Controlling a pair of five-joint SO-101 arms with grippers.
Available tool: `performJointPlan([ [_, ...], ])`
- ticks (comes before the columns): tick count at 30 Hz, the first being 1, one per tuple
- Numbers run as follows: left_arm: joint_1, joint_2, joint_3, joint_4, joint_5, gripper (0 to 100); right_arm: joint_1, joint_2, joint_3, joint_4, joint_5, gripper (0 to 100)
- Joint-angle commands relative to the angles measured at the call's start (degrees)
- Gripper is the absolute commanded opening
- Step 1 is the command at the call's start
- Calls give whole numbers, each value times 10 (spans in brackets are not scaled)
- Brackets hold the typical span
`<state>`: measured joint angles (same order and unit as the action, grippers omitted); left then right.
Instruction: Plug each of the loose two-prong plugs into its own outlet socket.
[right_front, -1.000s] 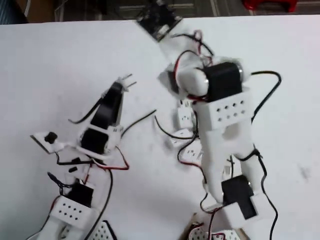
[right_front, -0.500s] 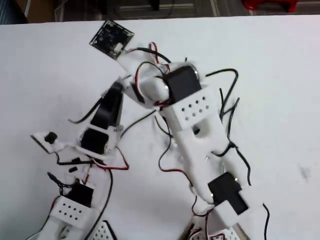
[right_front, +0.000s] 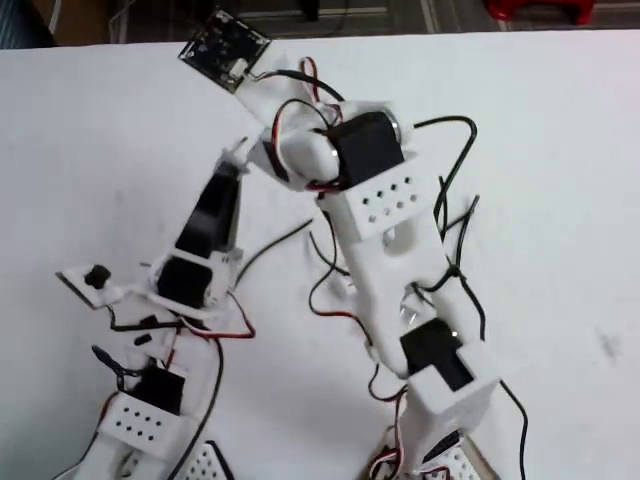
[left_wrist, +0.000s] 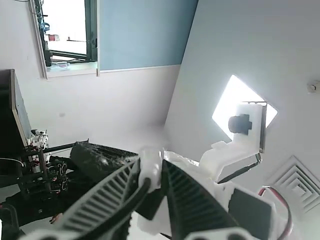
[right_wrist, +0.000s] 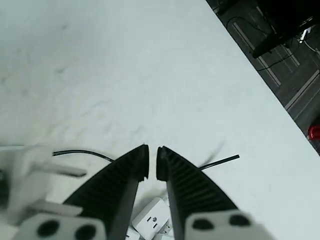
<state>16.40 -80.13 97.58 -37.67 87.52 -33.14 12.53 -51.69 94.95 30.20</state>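
Relative to the earlier frames, the right arm (right_front: 385, 255) is now standing swung over toward the left arm (right_front: 205, 235). Its wrist is sitting just beside the left claw (right_front: 236, 158), where the two were previously well apart. The left arm is lying much as before, keeping its claw in about the same place over the desk (right_front: 110, 120). The right arm is also covering the patch of desk where two socket blocks were lying in the open.

Left claw: the jaws are pinching a white two-prong plug (left_wrist: 151, 167), with a black cable (left_wrist: 141, 190) trailing back between them. This claw is pointing upward, away from the desk.

Right claw (right_wrist: 152, 150): the jaws are pressing almost together with only a thin slit between them, and they are gripping nothing. This claw is pointing down at the desk. One white outlet socket (right_wrist: 151, 220) is lying on the desk just under it, apart from its tips. A blurred white shape (right_wrist: 47, 172) with a metal prong is showing just beside the right claw. This is probably the plug in the left claw.

Meaning for the task: the plug is being held but is not yet seated. The arms are now crowding each other over the socket, so contact between them is becoming a risk. The right claw is probably positioning to steady the socket.
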Motion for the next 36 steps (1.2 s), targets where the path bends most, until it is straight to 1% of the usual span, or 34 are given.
performJointPlan([
  [1, 15, 2, -2, 2, 4, 24, 4, 2, -50, 8, 3, 43],
  [8, 15, 2, -2, 2, 4, 24, 0, 30, -58, -14, 3, 43],
  [13, 14, 2, -2, 2, 4, 24, 14, 36, -57, -1, 3, 43],
  [16, 12, 2, -2, 2, 4, 24, 49, 21, -61, 25, 4, 43],
  [19, 10, 2, -2, 4, 4, 24, 113, -12, -55, 36, 4, 43],
  [21, 10, 2, -2, 27, 4, 24, 163, -44, -45, 36, 4, 43],
  [23, 10, 1, -2, 62, 3, 24, 204, -77, -25, 36, 27, 43],
  [25, 10, 0, -2, 97, 2, 24, 241, -114, 15, 36, 48, 43],
  [28, 9, 0, -2, 126, 2, 24, 299, -174, 111, 36, 50, 43],
  [30, 6, 0, -2, 130, 2, 24, 332, -208, 191, 36, 50, 43],
  [32, -15, 0, -2, 130, 2, 24, 356, -239, 274, 35, 50, 43],
  [36, -43, 2, -2, 134, 2, 24, 389, -289, 432, 25, 50, 40],
])
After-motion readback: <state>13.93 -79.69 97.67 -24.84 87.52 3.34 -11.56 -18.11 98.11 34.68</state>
